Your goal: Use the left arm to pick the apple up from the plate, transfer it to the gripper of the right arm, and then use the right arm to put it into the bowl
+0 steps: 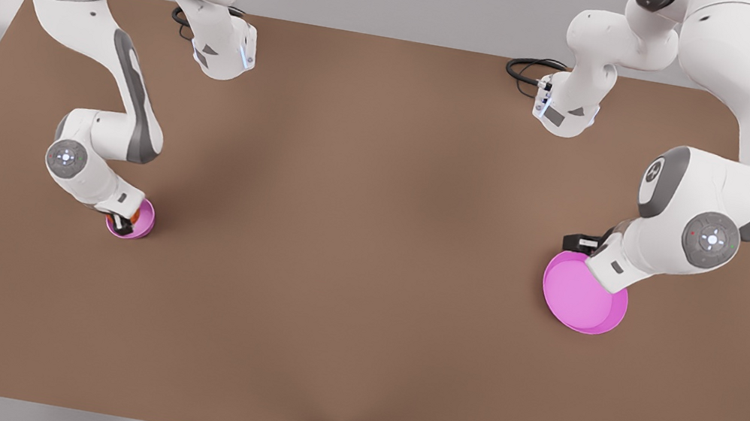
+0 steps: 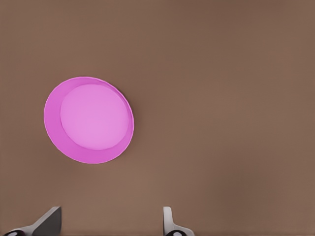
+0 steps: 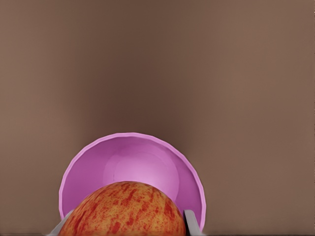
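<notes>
Your right claw (image 1: 123, 223) sat at front view's left, low over bowl (image 1: 141, 217), fingers (image 3: 191, 222) clamped on apple (image 3: 123, 210). Apple hung above bowl's opening; whether it touched bowl, cannot tell. Bowl stood on brown bench (image 1: 353, 252). Your left claw (image 2: 110, 223) waited at front view's right, above plate's far edge, fingers spread wide, gripping nothing. Plate (image 1: 582, 295) lay bare on bench, well apart from bowl.
</notes>
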You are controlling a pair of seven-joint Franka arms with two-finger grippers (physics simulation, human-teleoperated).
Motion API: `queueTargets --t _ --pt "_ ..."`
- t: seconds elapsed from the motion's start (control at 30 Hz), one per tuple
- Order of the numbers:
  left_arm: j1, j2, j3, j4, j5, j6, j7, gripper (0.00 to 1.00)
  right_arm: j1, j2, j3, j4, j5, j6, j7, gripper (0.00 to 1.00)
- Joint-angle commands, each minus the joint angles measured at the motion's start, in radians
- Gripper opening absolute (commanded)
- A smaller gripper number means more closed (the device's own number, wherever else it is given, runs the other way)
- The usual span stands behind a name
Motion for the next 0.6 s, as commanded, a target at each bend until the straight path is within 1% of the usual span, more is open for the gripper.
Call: queueTargets --t 0.0,0.1,0.13,0.17,0.27,0.33,0.4,0.47,0.53,0.57 --pt "0.000 0.000 0.000 0.000 0.001 0.000 -0.045 1.00 0.000 0.001 -0.004 0.000 0.003 0.054 -0.037 0.70" --pt "0.000 0.002 0.000 0.000 0.001 0.000 -0.045 1.00 0.003 0.002 -0.002 0.000 0.003 0.054 -0.036 0.70" --pt "0.000 0.002 0.000 0.002 0.001 0.001 -0.047 1.00 0.003 0.004 -0.002 0.000 0.005 0.054 -0.036 0.77" --pt "0.000 0.002 0.000 0.000 0.001 0.001 -0.045 1.00 0.002 0.005 -0.002 0.000 0.005 0.054 -0.034 1.00" --pt "-0.002 0.003 0.000 0.002 0.001 0.001 -0.047 1.00 0.000 0.002 -0.008 0.000 0.006 0.054 -0.036 1.00" --pt "-0.002 0.008 0.000 0.002 0.001 0.003 -0.047 1.00 0.000 -0.033 -0.013 -0.004 0.006 0.029 -0.036 1.00" --pt "0.000 0.009 0.000 0.002 0.001 0.006 -0.047 1.00 0.030 -0.076 -0.011 0.046 0.034 -0.054 -0.024 1.00" --pt "0.000 0.009 0.000 0.002 0.001 0.006 -0.047 1.00 0.060 -0.074 -0.011 0.143 0.071 -0.161 -0.005 1.00" --pt "0.000 0.009 0.000 0.002 0.001 0.006 -0.047 1.00 0.134 -0.068 -0.004 0.236 0.072 -0.233 0.197 1.00" --pt "0.000 0.009 0.000 0.002 0.001 0.006 -0.047 1.00 0.161 -0.065 -0.004 0.295 0.074 -0.305 0.440 1.00"
